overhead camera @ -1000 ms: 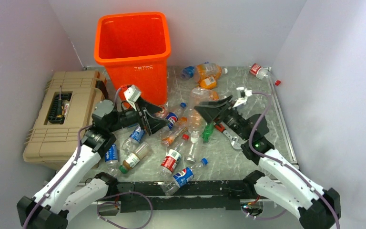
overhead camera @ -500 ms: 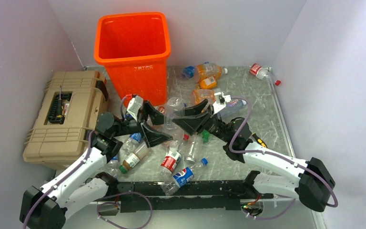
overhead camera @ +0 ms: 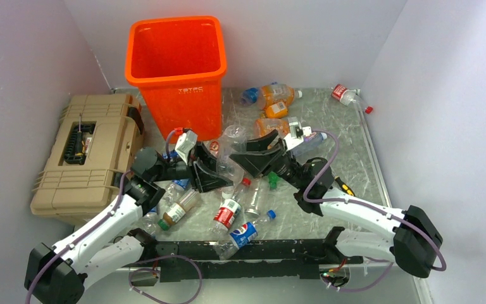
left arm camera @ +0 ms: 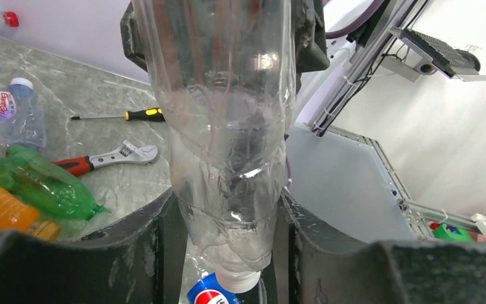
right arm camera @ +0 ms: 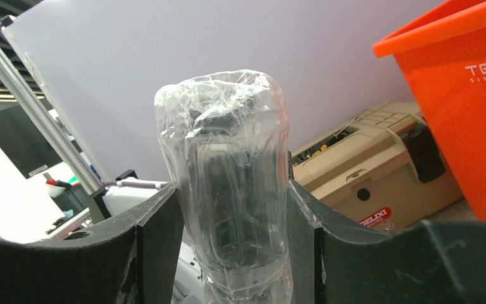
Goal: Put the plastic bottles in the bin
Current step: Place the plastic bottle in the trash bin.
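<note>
Jaws of both arms clamp one crinkled clear bottle (overhead camera: 230, 151) between them, white cap down, above the desk (overhead camera: 367, 152) just before the orange bin (overhead camera: 177, 63), lettered "TBT". The tan toolbox (right arm camera: 380, 171) bears a red "DELIXI" sticker. A blue-labelled Pepsi bottle (overhead camera: 243, 233) lies near the arm bases.

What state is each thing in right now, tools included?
left tool: shut on the clear bottle
right tool: shut on the same clear bottle
clear bottle: capped, held between both tools, cap down
bin: upright, open-topped, no bottles seen inside
toolbox case: lid shut
</note>
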`<state>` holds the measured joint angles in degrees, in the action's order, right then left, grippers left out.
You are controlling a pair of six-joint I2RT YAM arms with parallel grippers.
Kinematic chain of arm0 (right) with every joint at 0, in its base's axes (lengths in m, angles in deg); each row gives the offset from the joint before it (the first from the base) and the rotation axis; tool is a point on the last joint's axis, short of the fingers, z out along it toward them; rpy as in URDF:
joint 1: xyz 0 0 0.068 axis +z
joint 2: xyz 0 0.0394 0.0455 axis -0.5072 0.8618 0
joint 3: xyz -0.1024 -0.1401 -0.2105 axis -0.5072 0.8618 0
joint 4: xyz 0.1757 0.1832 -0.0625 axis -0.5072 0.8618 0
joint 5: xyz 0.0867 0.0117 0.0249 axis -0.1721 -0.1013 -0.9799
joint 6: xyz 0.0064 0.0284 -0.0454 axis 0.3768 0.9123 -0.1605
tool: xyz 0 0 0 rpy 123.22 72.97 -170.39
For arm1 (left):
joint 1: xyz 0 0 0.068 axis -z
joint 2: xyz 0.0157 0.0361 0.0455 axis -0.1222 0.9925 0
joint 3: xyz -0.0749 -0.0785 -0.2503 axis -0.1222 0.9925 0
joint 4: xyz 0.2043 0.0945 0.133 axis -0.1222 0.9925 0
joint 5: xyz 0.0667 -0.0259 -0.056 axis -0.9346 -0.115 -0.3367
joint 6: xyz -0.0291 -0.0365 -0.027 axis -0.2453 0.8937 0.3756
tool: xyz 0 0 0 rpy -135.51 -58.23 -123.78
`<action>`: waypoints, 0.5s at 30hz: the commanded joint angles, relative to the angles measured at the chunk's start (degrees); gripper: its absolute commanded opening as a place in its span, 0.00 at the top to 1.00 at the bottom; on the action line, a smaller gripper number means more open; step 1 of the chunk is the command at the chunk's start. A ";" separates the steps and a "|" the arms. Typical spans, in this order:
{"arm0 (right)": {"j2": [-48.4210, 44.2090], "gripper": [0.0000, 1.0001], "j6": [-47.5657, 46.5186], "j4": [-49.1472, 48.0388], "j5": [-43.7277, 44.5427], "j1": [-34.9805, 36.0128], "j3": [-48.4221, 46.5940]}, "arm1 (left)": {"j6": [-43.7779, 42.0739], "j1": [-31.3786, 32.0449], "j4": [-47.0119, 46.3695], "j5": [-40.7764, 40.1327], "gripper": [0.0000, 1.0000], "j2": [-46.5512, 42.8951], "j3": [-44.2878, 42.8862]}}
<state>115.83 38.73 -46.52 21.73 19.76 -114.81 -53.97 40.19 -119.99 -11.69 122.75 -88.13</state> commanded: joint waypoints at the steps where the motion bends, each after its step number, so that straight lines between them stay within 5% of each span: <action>1: -1.59 0.54 -0.90 -0.43 0.18 0.52 -2.56 | -2.76 0.66 0.52 1.31 0.60 -0.25 -2.47; 5: -5.43 0.06 -3.98 11.75 -1.33 0.49 -5.32 | -5.65 0.76 3.50 0.74 0.74 -0.98 -3.19; 6: -7.77 0.01 -6.01 20.24 -0.69 0.48 -6.84 | -7.27 0.76 6.53 0.19 0.78 -1.20 -3.76; 9: -15.43 0.00 -12.85 44.31 3.85 0.49 -13.42 | -14.32 0.85 14.93 -6.71 0.81 -2.39 -5.26; 11: -21.11 0.00 -16.58 57.02 5.94 0.52 -17.59 | -18.87 0.93 20.02 -12.12 0.93 -2.16 -7.49; 12: -23.36 0.00 -17.46 61.66 7.48 0.48 -19.42 | -21.95 1.00 24.33 -13.92 1.00 -1.73 -10.00; 15: -28.99 0.00 -17.94 72.45 9.79 0.52 -23.11 | -34.14 3.63 36.11 -16.96 1.00 0.36 -19.44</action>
<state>94.11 26.01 4.98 26.78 19.98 -131.62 -70.91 41.43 -99.01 -20.80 122.11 -96.32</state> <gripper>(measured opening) 0.994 0.480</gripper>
